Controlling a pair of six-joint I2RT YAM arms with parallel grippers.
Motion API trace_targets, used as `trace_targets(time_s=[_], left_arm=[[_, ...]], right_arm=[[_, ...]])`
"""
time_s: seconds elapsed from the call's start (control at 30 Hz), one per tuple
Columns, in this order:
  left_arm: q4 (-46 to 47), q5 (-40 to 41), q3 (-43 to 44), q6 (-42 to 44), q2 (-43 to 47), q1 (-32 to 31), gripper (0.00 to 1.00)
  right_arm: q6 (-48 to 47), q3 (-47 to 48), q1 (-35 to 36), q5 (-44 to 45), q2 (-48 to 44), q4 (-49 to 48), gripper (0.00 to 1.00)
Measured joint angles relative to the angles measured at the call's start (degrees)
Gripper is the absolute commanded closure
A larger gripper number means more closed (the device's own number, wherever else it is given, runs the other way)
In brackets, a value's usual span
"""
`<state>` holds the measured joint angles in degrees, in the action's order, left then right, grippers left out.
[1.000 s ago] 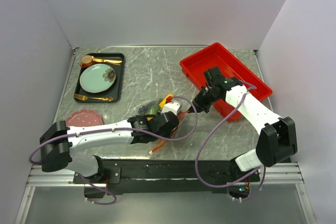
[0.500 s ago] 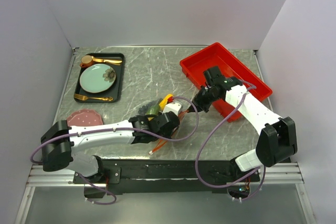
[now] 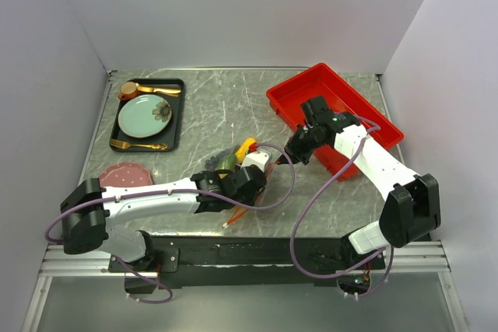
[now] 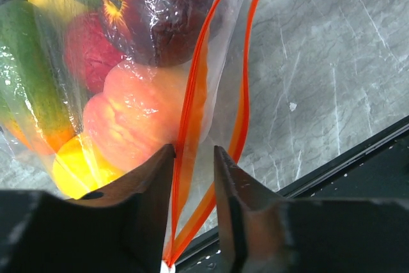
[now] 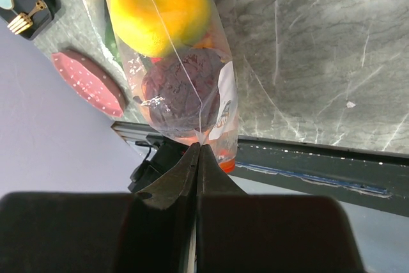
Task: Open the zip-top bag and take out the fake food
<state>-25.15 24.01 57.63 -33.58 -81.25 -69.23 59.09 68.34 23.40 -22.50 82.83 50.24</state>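
Where left fingers (image 4: 148, 187) straddle its edge, bag (image 4: 220, 103) gapes.

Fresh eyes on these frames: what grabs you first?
Front and centre, the clear zip-top bag crammed with bright fake food. Its orange zip strip runs between the open fingers of the left pincer. The right pincer is shut on the bag's clear film. After that, the red tray at the far right.
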Motion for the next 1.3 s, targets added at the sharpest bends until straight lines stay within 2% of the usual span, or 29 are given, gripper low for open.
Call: trace_targets(time_s=[0.3,0.4,0.43,0.5,0.63,0.67,0.73,0.77,0.87,1.13,1.3], left_arm=[[0.04,-0.11,0.0,-0.02,-0.02,0.44,0.61],[0.02,-0.07,0.26,0.02,-0.35,0.48,0.74],[0.07,0.0,0.35,0.07,-0.52,0.48,0.87],[0.02,0.22,0.44,-0.07,-0.76,0.48,0.98],[-1.31,0.5,1.88,0.13,-0.79,0.55,0.99],[-1.86,0.55,2.6,0.13,-0.74,0.55,0.99],[-2.93,0.68,4.74,0.11,-0.7,0.59,0.99],[-3.63,0.66,6.14,0.0,-0.68,0.7,0.99],[-4.92,0.31,10.14,-0.35,-0.66,1.49,0.99],[-6.45,-6.45,13.68,-4.79,-0.22,8.9,0.99],[-7.08,-12.22,13.68,-7.63,-0.24,14.8,0.99]], right_arm=[[0.0,0.98,0.0,0.02,0.0,0.76,1.0],[0.02,1.11,0.11,0.02,-0.02,0.87,1.0],[0.02,1.11,0.15,0.0,0.0,0.9,1.0],[0.02,1.11,0.35,0.02,-0.09,0.96,1.0],[0.0,1.11,0.7,0.48,-0.37,0.94,1.0],[-0.02,1.11,0.74,0.63,-0.48,0.9,0.87],[0.02,1.11,0.85,1.25,-1.01,0.42,0.72],[-0.13,1.11,0.94,1.81,-1.46,0.04,0.61],[-0.81,1.11,1.31,4.44,-3.76,-0.76,0.48],[-2.08,1.01,1.6,14.23,-11.26,-0.28,0.48],[-3.28,-3.26,4.83,17.59,-20.55,-2.56,0.5]])
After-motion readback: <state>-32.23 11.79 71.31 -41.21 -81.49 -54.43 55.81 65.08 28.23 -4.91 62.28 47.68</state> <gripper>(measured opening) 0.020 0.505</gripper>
